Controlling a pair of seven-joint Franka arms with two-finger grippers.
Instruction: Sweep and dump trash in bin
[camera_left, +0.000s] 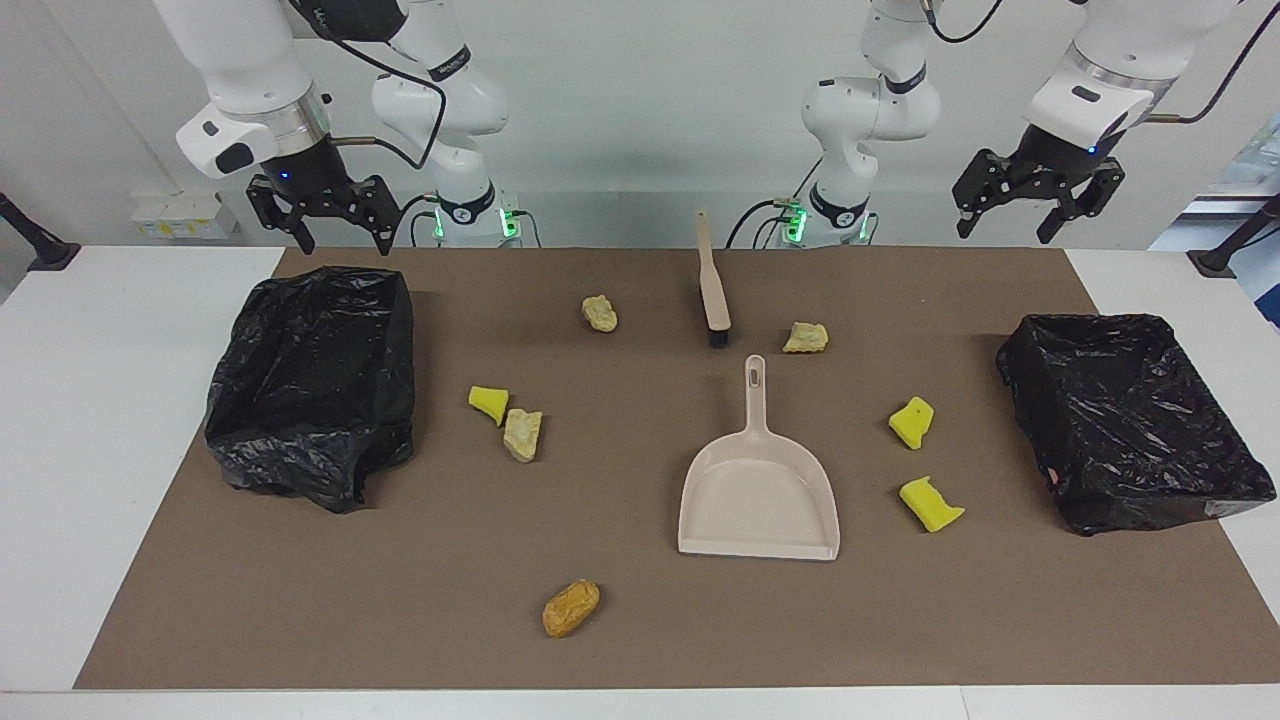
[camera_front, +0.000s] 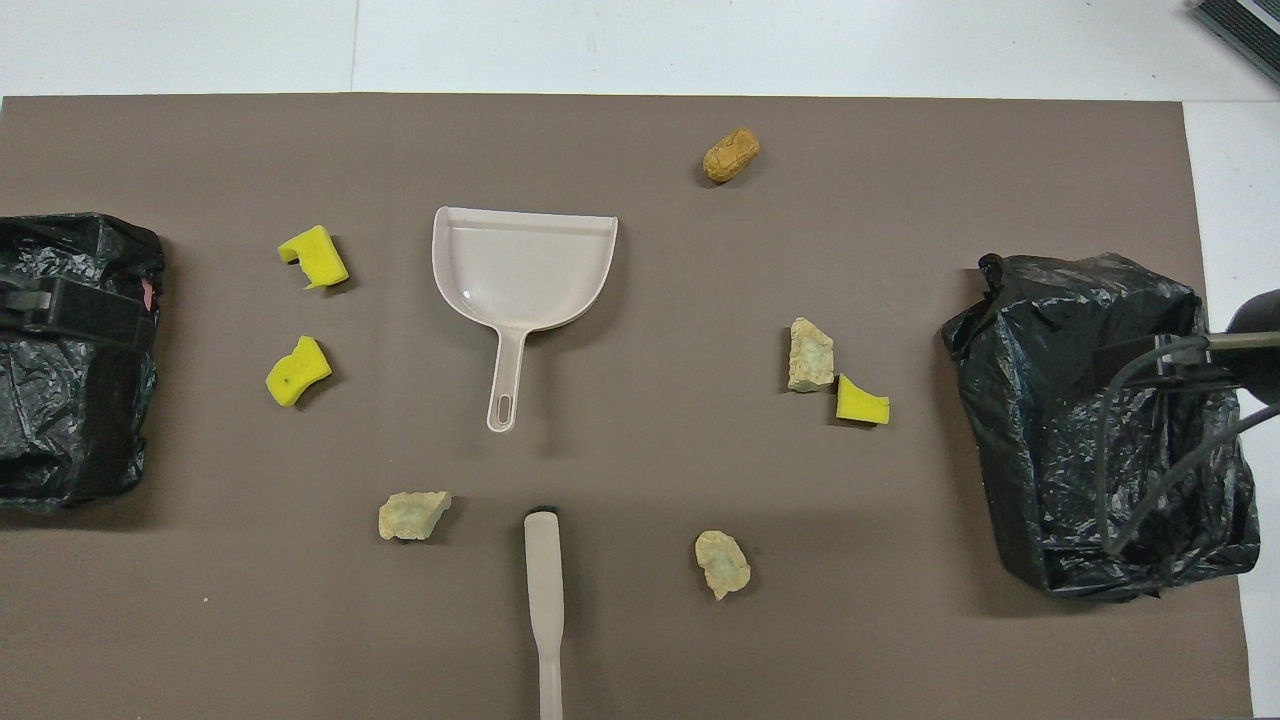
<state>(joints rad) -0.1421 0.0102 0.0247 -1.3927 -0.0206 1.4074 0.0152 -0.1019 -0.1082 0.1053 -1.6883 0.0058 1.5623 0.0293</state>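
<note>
Right pincer (camera_left: 320, 232): raised, fingers spread, holding nothing, over the crumpled black bin bag (camera_left: 312, 380) at its end of the counter (camera_left: 100, 400).

Left pincer (camera_left: 1038, 215): raised, fingers spread, holding nothing, over the open black-lined bin (camera_left: 1130, 420). Both arms wait.

Between the two pincers, near the robots: a beige brush (camera_left: 712, 285), bristles pointing away from the robots; a tan lump (camera_left: 600, 313) on the right pincer's side of it; a tan lump (camera_left: 805, 338) on the left pincer's side.

Farther out: a beige dustpan (camera_left: 758, 490), handle toward the brush, not touching it.

Trash toward the left pincer's bin: two yellow sponge scraps (camera_left: 911, 422) (camera_left: 930, 503), apart from each other, beside the dustpan.

Trash toward the right pincer's bag: a yellow scrap (camera_left: 488, 402) just beside a tan lump (camera_left: 522, 434).

Farthest from both pincers: an orange-brown lump (camera_left: 571, 607), alone on the mat.
</note>
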